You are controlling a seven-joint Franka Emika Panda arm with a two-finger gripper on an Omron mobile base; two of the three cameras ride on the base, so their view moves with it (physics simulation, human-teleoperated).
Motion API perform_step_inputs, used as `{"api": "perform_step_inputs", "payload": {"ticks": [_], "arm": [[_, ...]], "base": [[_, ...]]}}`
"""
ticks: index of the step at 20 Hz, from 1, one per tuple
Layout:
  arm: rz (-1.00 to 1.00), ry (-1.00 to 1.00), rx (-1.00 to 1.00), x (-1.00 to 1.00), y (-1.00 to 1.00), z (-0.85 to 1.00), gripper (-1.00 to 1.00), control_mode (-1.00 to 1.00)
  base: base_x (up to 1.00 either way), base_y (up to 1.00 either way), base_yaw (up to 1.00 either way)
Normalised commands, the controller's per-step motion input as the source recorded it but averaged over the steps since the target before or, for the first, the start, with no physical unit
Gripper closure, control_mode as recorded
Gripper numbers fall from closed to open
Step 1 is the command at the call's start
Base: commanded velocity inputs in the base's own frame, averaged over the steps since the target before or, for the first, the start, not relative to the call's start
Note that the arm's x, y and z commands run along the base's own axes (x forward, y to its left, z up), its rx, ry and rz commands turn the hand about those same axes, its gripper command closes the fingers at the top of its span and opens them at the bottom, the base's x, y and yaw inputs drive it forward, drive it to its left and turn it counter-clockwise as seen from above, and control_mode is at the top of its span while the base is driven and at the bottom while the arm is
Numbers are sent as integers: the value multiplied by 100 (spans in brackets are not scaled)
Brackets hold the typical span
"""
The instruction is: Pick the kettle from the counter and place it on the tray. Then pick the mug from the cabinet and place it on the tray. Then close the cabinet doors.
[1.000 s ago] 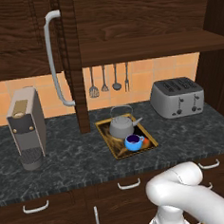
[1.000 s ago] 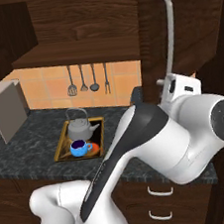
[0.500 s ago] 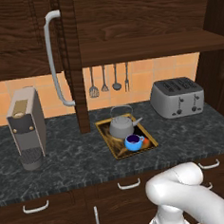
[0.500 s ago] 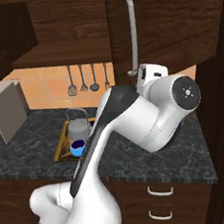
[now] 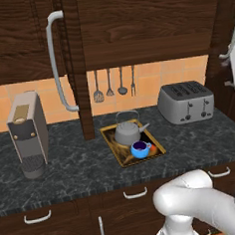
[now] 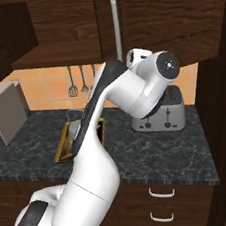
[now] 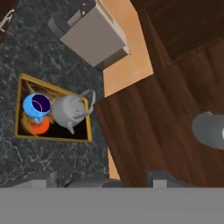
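Note:
The grey kettle and the blue mug both stand on the gold-rimmed tray on the dark counter. In the hand view the kettle and mug sit in the tray at the left. My gripper is open with nothing between its tips, close against a cabinet door and its white handle. From the right base, the hand is beside the right door's handle. The left door stands open, edge-on.
A beige coffee machine stands on the counter's left end and a silver toaster on its right. Utensils hang on the orange wall behind the tray. The cabinet's shelf shows left of the arm.
The arm has swung left in the right base view, and the right door with its handle has swung the same way, toward shut. Tray, kettle and mug have not moved.

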Motion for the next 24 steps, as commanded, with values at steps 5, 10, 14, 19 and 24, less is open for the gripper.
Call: {"api": "perform_step_inputs", "payload": {"ticks": [5,10,14,19,24], "arm": [[8,6,0,100,36,0,-100,-100],[5,1,0,89,45,-1,-100,-100],[3,0,0,71,23,-1,-100,-100],[1,0,0,73,25,-6,-100,-100],[0,-1,0,83,45,-10,-100,-100]], "base": [[0,0,0],[0,0,0],[0,0,0],[0,0,0],[0,0,0]]}}
